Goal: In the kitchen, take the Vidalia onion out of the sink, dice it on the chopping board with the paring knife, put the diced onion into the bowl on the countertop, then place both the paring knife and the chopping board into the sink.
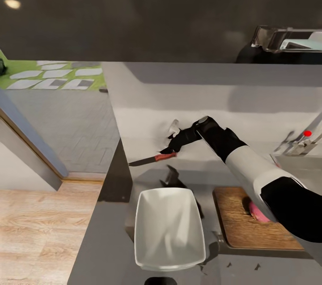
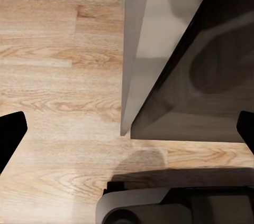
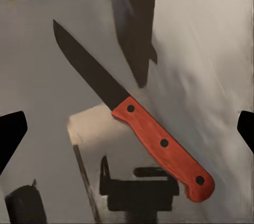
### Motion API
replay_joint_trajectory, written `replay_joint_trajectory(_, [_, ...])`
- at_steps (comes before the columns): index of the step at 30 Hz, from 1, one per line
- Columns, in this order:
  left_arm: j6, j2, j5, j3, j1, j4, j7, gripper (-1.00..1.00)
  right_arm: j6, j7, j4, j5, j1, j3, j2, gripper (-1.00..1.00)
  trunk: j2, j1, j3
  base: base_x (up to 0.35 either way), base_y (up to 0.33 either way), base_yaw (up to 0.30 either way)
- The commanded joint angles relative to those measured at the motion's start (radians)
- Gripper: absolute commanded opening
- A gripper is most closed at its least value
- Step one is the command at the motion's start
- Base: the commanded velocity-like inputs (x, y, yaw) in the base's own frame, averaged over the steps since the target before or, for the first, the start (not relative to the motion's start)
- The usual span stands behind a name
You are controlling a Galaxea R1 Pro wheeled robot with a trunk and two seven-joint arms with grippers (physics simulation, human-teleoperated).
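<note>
One paring knife [image 1: 152, 159]: dark pointed blade, reddish-brown handle with three dark rivets in the right wrist view [image 3: 159, 140], up off the tabletop [image 1: 103, 249], blade pointing to 9 o'clock in the head view. Right gripper [image 1: 172, 145] is at the handle end; its fingers [image 1: 166, 150] are open, not clenched on the handle: the right wrist view shows the two finger tips set wide at the frame edges. One white square bowl [image 1: 167, 229] at 6 o'clock of the knife, nothing visible inside. One dark brown chopping board [image 1: 241, 222] just beside the bowl at its 3 o'clock. One pink piece of Vidalia onion [image 1: 256, 212] on the board, partly hidden by the right arm. Sink [image 1: 304, 166] at 3 o'clock, one tap with red-tipped lever [image 1: 307, 133]. Left gripper [image 2: 127, 129] fingers released, wide apart, over wooden floor [image 2: 53, 76] beside the cabinet corner.
</note>
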Motion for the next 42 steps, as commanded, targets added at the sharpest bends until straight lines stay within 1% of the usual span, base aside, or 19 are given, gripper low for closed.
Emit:
replay_joint_trajectory(1, [0.000,0.000,0.017,0.003,-0.035,-0.002,-0.005,1.00,0.005,0.005,-0.001,0.006,-0.001,-0.001,-0.003,1.00,-0.002,0.001,-0.003,0.000,0.000,0.000])
replay_joint_trajectory(5, [0.000,0.000,0.017,0.003,-0.035,-0.002,-0.005,1.00,0.004,0.008,-0.001,0.006,0.000,-0.001,-0.025,1.00,-0.002,0.001,-0.010,0.000,0.000,0.000])
replay_joint_trajectory(7, [0.000,0.000,0.017,0.003,-0.035,-0.002,-0.005,1.00,0.003,0.008,-0.001,0.006,0.000,-0.001,-0.032,1.00,-0.002,0.001,-0.013,0.000,0.000,0.000])
replay_joint_trajectory(11, [0.000,0.000,0.017,0.003,-0.035,-0.002,-0.005,1.00,0.002,0.008,-0.001,0.006,-0.001,-0.001,-0.037,1.00,-0.002,0.001,-0.019,0.000,0.000,0.000])
replay_joint_trajectory(18, [0.000,0.000,0.017,0.003,-0.035,-0.002,-0.005,1.00,0.001,0.008,-0.001,0.008,-0.001,-0.001,-0.038,1.00,-0.002,0.001,-0.031,0.000,0.000,0.000])
replay_joint_trajectory(25, [0.000,0.000,0.017,0.003,-0.035,0.000,-0.005,1.00,-0.026,0.008,-0.002,0.009,-0.001,-0.001,-0.037,1.00,-0.002,0.001,-0.042,0.000,0.000,0.000])
replay_joint_trajectory(36, [0.000,0.000,0.017,0.003,-0.035,0.003,-0.004,1.00,-0.035,0.007,-0.005,0.011,-0.001,-0.001,-0.036,1.00,-0.002,0.001,-0.060,0.000,0.000,0.000])
replay_joint_trajectory(39, [0.000,0.000,0.017,0.004,-0.035,0.003,-0.005,1.00,-0.045,0.008,-0.006,0.011,-0.001,-0.001,-0.036,1.00,-0.002,0.001,-0.065,0.000,0.000,0.000])
replay_joint_trajectory(42, [0.000,0.000,0.017,0.004,-0.035,0.004,-0.005,1.00,-0.074,0.008,-0.007,0.011,-0.001,-0.001,-0.035,1.00,-0.002,0.001,-0.070,0.000,0.000,0.000])
